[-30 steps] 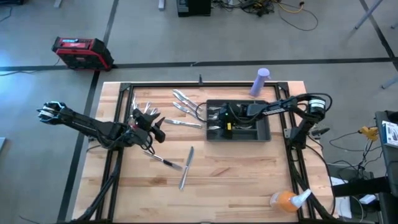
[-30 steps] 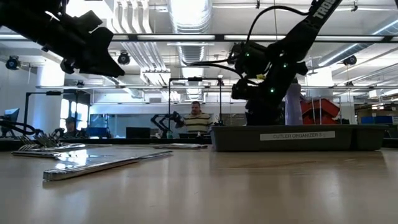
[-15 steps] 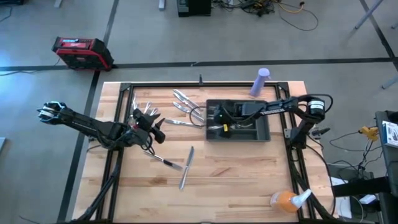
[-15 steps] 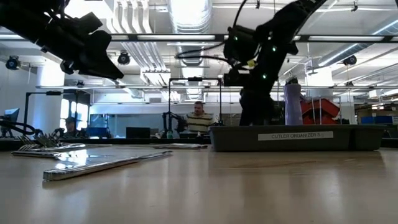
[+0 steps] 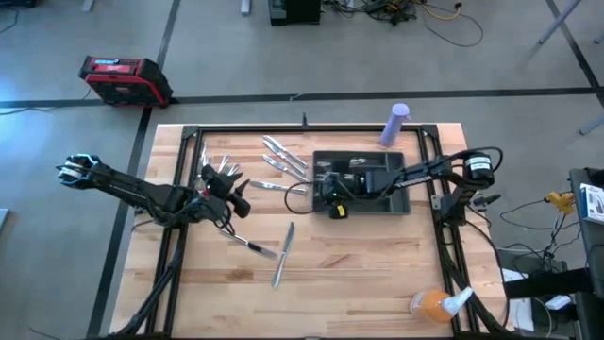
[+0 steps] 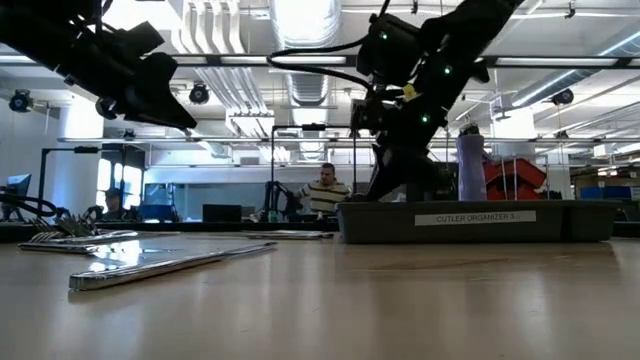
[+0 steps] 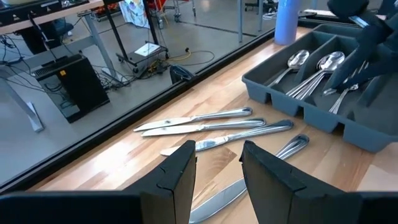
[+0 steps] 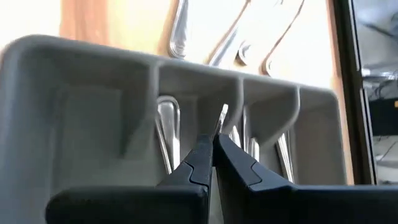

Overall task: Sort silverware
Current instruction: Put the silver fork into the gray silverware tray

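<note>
The silverware is slim and shiny: knives and forks lie loose on the worktop, while spoons and forks rest in the dark grey tray. A purple cylinder stands behind the tray, an orange bottle near the front edge. The right pincer is pinched shut over the tray's compartments, holding a shiny piece of silverware. The left pincer hovers slightly open above the loose knives.
</note>
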Tool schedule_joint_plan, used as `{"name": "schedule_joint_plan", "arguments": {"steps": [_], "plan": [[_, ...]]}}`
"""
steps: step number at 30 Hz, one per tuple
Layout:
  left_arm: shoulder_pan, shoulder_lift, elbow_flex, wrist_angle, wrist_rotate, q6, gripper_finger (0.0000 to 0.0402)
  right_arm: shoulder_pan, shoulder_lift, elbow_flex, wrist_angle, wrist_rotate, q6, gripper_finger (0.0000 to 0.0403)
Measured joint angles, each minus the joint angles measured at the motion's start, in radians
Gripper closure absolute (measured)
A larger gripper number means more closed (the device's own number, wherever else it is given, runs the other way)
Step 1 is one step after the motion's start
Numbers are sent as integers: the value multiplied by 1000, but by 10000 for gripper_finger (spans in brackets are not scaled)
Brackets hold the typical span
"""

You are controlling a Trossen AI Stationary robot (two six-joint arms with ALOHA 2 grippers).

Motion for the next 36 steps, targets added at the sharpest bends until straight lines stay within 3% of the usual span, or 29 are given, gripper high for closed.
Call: {"name": "schedule_joint_plan", "arguments": {"steps": [9, 14, 18, 23, 27, 31, 36], "plan": [[0, 1, 0, -24, 0, 0, 284, 14, 0, -13, 28, 50, -34, 403], [0, 3, 0, -21, 0, 0, 284, 14, 12, -16, 43, -46, -30, 400], [0, 2, 0, -21, -1, 0, 284, 14, 16, -13, 45, -52, -34, 371], [0, 2, 0, -21, 0, 0, 284, 12, -30, 29, 10, -52, -3, 297], [0, 2, 0, -21, 0, 0, 284, 1, -72, 43, -137, -49, 33, 247], [0, 2, 0, -22, 0, 0, 284, -38, -91, 25, -256, -98, 119, 236], [0, 2, 0, -16, -8, 1, 284, -115, -56, -23, -211, -206, 191, 259]]}}
